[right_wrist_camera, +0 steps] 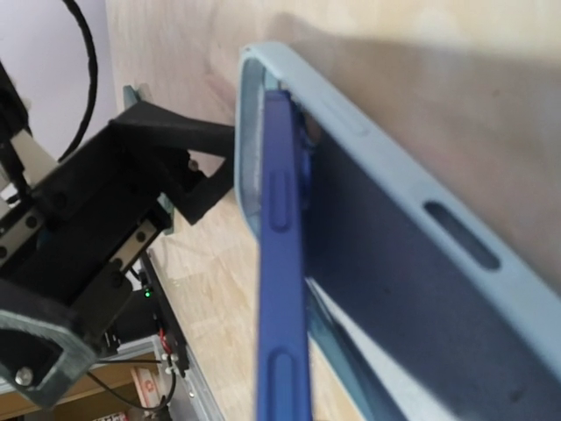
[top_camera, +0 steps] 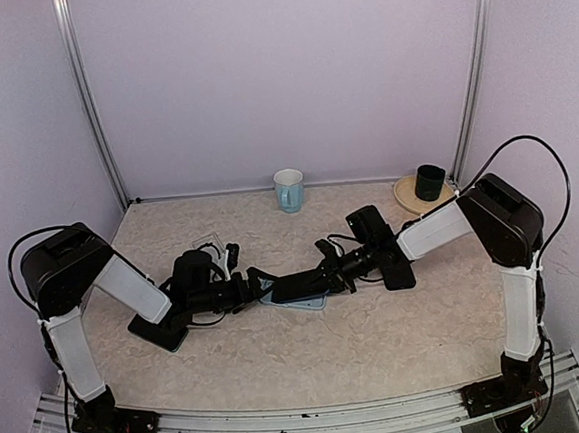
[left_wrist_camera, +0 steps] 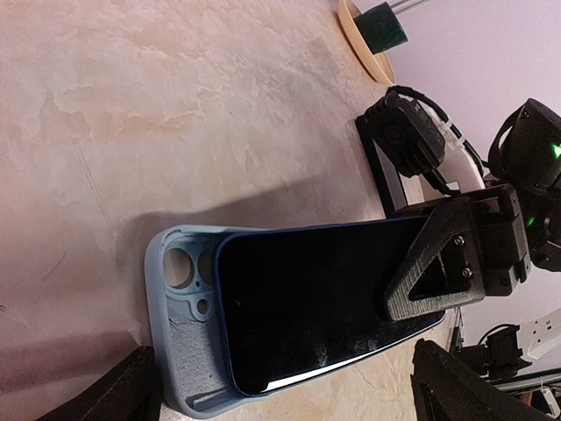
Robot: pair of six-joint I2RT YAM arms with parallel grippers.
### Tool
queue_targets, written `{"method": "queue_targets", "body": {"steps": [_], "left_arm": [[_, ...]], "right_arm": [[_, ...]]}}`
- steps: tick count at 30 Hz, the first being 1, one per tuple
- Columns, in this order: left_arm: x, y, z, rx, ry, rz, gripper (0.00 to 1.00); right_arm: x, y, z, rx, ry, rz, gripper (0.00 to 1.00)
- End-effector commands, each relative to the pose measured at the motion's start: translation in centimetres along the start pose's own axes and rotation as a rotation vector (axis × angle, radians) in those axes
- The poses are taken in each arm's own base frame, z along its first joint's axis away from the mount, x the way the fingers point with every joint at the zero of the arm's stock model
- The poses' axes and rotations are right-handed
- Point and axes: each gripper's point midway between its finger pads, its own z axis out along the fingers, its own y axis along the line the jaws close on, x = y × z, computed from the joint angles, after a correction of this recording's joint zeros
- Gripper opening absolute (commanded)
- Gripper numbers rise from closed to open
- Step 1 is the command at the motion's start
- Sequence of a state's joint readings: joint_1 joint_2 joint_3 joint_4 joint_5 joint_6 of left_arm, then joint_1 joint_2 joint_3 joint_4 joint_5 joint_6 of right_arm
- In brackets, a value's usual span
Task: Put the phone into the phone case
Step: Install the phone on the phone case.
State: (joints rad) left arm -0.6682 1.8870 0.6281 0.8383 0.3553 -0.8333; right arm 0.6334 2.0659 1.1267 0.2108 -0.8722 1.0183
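Top view: left gripper (top_camera: 247, 288) and right gripper (top_camera: 322, 272) face each other over the middle of the worktop (top_camera: 380, 345), which is beige, marbled and matte. Phone (top_camera: 297, 284) and phone case (top_camera: 311, 301) sit between them, the case flat on the worktop. A pale mug (top_camera: 288, 189) stands mid far edge. A tan plate (top_camera: 404, 198) with a black cup (top_camera: 429, 181) is at the far right corner.

Left wrist view: left jaws are spread wide and hold nothing. Their black fingers (left_wrist_camera: 131, 395) sit either side of the case's camera end, just beside it. The case is pale blue and matte, with rounded corners, a fuzzy lining and round lens cut-outs. The phone has glossy black glass and a dark blue frame, its top end inside the case. The right gripper is clamped on the phone's other end. One black triangular finger lies across the glass and its mate is hidden underneath.

Right wrist view: the phone is seen edge-on, its blue side showing long buttons. It slants up out of the case and only the far end is seated.
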Motion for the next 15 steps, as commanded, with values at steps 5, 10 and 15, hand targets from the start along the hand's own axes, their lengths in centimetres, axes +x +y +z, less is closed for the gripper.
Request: {"method": "queue_targets", "body": {"steps": [5,10,15], "left_arm": [[-0.4,-0.3,0.5,0.027,-0.007,0.009,0.96],[-0.3,-0.4,0.6,0.033,-0.006,0.006,0.96],[-0.2,-0.5,0.7,0.040,-0.004,0.003,0.96]], "right_arm": [[-0.3,-0.4,0.7,-0.043,0.033,0.035,0.00],[-0.1,-0.8,1.2,-0.071,0.060,0.064,0.00],[-0.2,-0.9,1.5,-0.075,0.064,0.070,0.00]]}}
